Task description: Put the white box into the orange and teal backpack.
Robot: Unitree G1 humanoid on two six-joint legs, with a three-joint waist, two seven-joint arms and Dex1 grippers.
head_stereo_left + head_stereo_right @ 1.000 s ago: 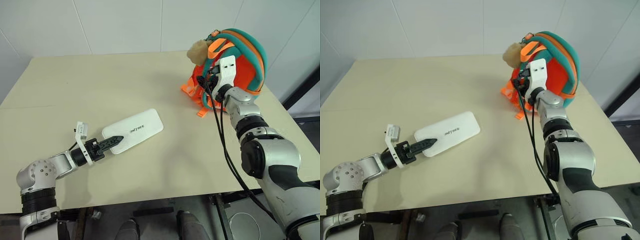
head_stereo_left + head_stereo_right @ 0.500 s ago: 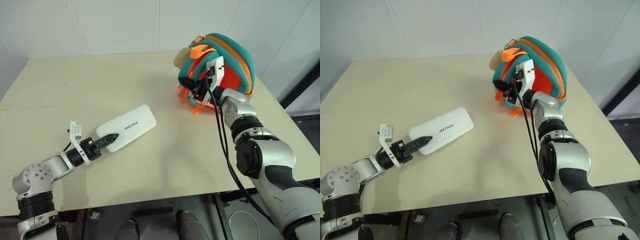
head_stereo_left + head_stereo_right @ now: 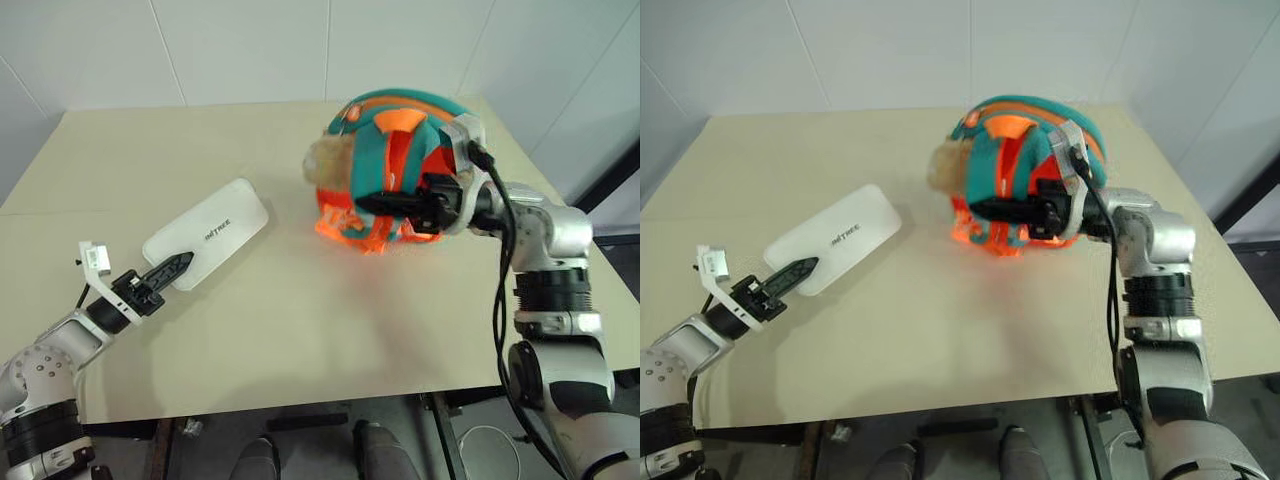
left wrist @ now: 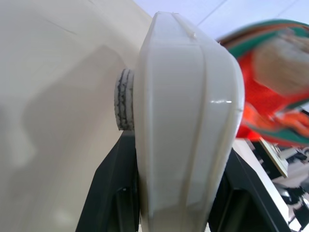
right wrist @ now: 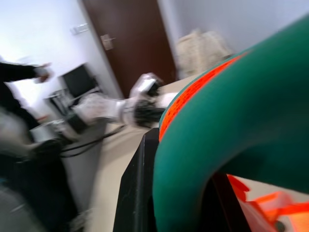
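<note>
While one box (image 3: 205, 234) hung at nine o'clock above the desk (image 3: 300, 330), the left gripper (image 3: 176, 265) pinched its near end; the right gripper's (image 3: 375, 203) jaws clamped a strap of the one backpack (image 3: 385, 165) at center.

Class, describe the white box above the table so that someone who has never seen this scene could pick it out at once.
Start at the beige table; near its middle is the orange and teal backpack. To the backpack's left hangs the white box, its near end clamped in the left gripper. It is the only flat, white thing there, with rounded corners and small dark lettering on top.
</note>
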